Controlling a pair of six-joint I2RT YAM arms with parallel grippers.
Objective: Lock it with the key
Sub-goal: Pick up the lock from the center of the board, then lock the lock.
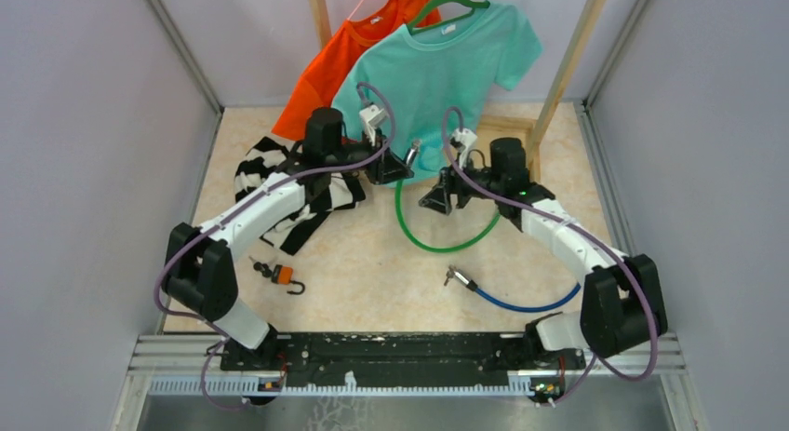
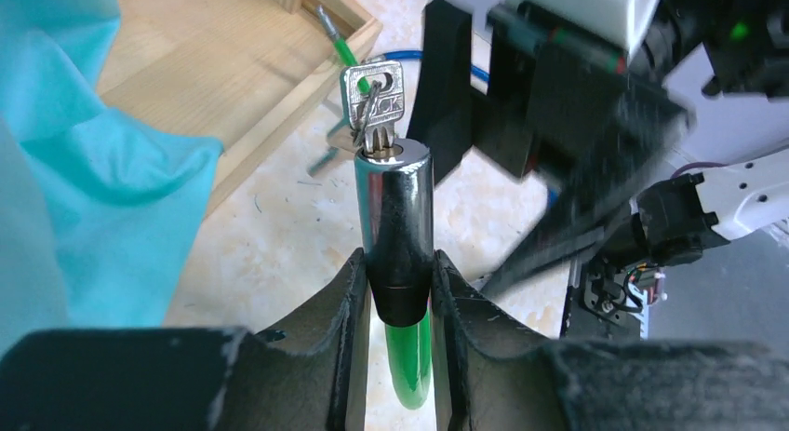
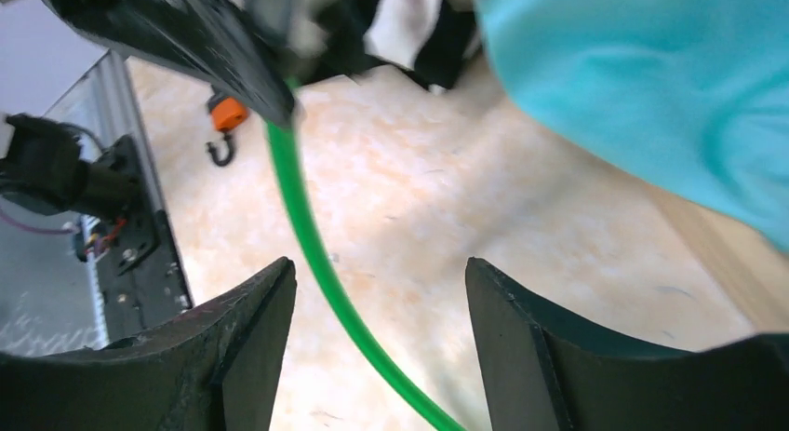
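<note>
My left gripper (image 2: 397,263) is shut on the chrome and black lock cylinder (image 2: 394,203) of a green cable lock and holds it up above the table. A silver key (image 2: 374,101) sticks in the cylinder's far end. The green cable (image 1: 437,240) curves from it through the air toward my right arm. My right gripper (image 1: 437,194) is open and empty just right of the key (image 1: 412,152), not touching it. In the right wrist view the green cable (image 3: 316,263) runs between my open fingers (image 3: 251,338) without contact.
An orange padlock (image 1: 284,275) with keys lies on the table at the front left. A blue cable lock (image 1: 521,301) lies at the front right. A teal shirt (image 1: 447,59) and an orange shirt (image 1: 335,68) hang at the back on a wooden frame (image 1: 558,87). A striped cloth (image 1: 270,170) lies under my left arm.
</note>
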